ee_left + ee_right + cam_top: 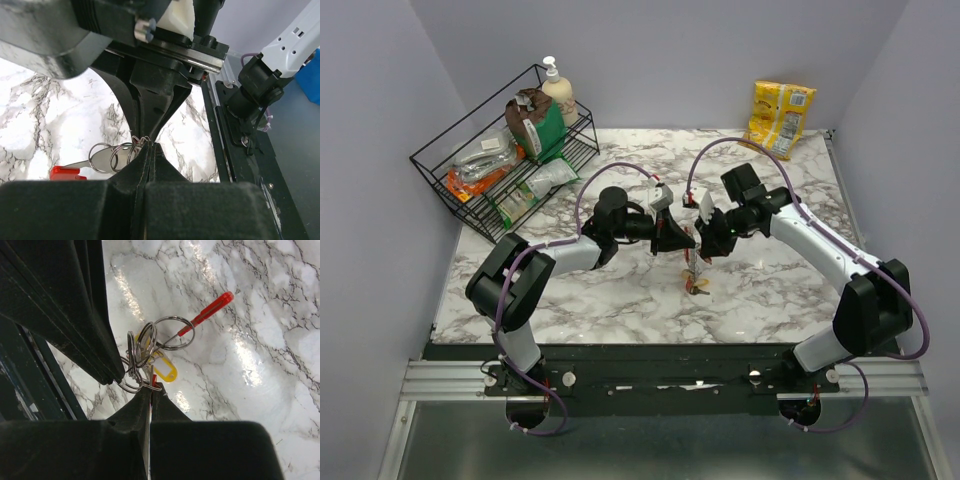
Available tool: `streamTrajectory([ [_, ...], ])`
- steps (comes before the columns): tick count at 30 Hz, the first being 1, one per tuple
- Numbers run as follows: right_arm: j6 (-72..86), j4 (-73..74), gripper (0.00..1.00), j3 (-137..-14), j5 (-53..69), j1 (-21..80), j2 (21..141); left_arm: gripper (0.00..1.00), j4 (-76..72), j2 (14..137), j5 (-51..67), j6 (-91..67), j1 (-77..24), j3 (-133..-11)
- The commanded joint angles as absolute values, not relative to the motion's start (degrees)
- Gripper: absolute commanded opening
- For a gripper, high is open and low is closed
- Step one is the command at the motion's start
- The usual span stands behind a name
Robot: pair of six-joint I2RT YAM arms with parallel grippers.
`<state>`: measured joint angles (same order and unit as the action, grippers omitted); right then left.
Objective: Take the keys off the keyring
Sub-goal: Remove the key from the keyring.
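Our left tool (pixel 672 240) and right tool (pixel 706 243) both pinch the thin silvery metal keyring (pixel 136 359). Its red- and yellow-tagged keys (pixel 697 280) hang at six o'clock.

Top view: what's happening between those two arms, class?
Two robot arms meet over the marble table. The left tool and the right tool are both shut on the keyring, pinching it from opposite sides. A red-headed key and a yellow tag hang from the rings. No key looks freed yet.
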<state>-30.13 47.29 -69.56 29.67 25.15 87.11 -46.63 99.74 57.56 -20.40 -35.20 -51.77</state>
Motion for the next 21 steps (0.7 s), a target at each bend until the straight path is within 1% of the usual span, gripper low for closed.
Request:
streamTrajectory([
  [1, -31.4, 46.5, 0.06, -68.1, 22.9, 25.0, 85.6, 0.0, -49.9, 96.9, 59.3, -19.5, -34.5, -51.9],
  [8, -32.1, 46.7, 0.06, -70.1, 18.2, 24.7, 82.9, 0.02, -46.8, 96.2, 60.0, -18.1, -34.1, -51.9],
  [11, -32.3, 46.7, 0.06, -71.8, 17.1, 24.5, 82.1, 0.07, -45.8, 96.1, 60.6, -17.7, -34.1, -52.1],
  [14, -32.3, 46.8, 0.06, -72.9, 17.1, 24.5, 81.7, 0.1, -45.1, 95.9, 60.8, -17.4, -34.1, -52.4],
  [16, -32.6, 46.8, 0.06, -73.3, 16.7, 24.5, 81.5, 0.14, -44.7, 95.8, 61.1, -17.2, -34.1, -52.6],
  [17, -32.7, 46.8, 0.06, -73.3, 16.8, 24.5, 81.4, 0.17, -44.0, 95.9, 61.3, -17.0, -34.0, -52.6],
  [21, -32.8, 46.6, 0.06, -74.2, 17.0, 24.6, 80.8, 0.23, -42.7, 96.0, 61.8, -16.3, -34.0, -53.1],
])
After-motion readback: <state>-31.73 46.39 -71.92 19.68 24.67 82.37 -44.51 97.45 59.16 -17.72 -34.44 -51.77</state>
